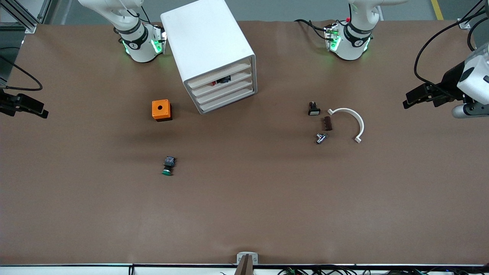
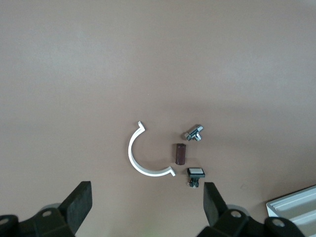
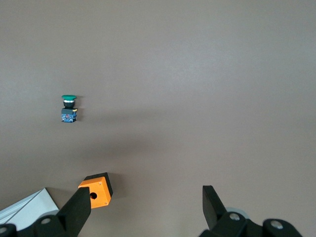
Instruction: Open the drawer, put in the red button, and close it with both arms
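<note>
Worktop, inspected from the front-camera edge toward the robots' edge.

1. Green button [image 1: 168, 166]: lying nearest the camera, toward the right arm's end. Not the task item.
2. Metal fitting [image 1: 321, 138], brown block [image 1: 327, 123], white curved clip [image 1: 349, 122] and white-capped switch [image 1: 313, 109]: clustered toward the left arm's end.
3. Orange box [image 1: 161, 110]: beside the cabinet [image 1: 208, 42].
4. Red button [image 1: 221, 81]: a small dark body with a trace of red, seen inside the cabinet front at an upper drawer [image 1: 237, 74]. Which drawer cannot be told.

Handling, by judgement: the drawer is light, stiff, smooth plastic with no handle, so it is likely to skew. Press both ends of the front evenly, one arm at each. The button is small, hard and apt to roll.

Left gripper [image 1: 410, 100]: over the left arm's end edge, fingers spread and empty. Right gripper [image 1: 38, 110]: over the right arm's end edge, fingers spread and empty.

Only the front view shows the red button. Each wrist view catches only a cabinet corner. The left wrist view shows the cluster and the right wrist view shows the green button and orange box.
</note>
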### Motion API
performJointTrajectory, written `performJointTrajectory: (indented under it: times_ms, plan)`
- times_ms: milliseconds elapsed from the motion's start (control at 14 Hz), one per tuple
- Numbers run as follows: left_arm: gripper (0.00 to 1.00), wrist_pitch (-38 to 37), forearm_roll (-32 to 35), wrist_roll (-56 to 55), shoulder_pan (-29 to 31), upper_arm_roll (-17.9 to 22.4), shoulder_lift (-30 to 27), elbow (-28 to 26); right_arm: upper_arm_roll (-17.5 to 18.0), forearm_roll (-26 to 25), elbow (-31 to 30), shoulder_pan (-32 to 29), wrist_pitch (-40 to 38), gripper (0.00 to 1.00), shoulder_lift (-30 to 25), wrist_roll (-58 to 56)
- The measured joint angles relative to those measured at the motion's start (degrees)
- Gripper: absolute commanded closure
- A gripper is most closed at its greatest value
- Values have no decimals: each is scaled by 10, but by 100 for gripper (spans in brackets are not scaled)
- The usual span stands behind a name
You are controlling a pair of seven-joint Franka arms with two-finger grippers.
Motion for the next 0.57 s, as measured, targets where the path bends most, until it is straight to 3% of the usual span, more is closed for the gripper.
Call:
performJointTrajectory:
  times_ms: [571]
  plan:
    - [1, 39, 0, 0, -7, -1, -1, -3, 0, 0, -47, 0, 5, 0, -49, 0]
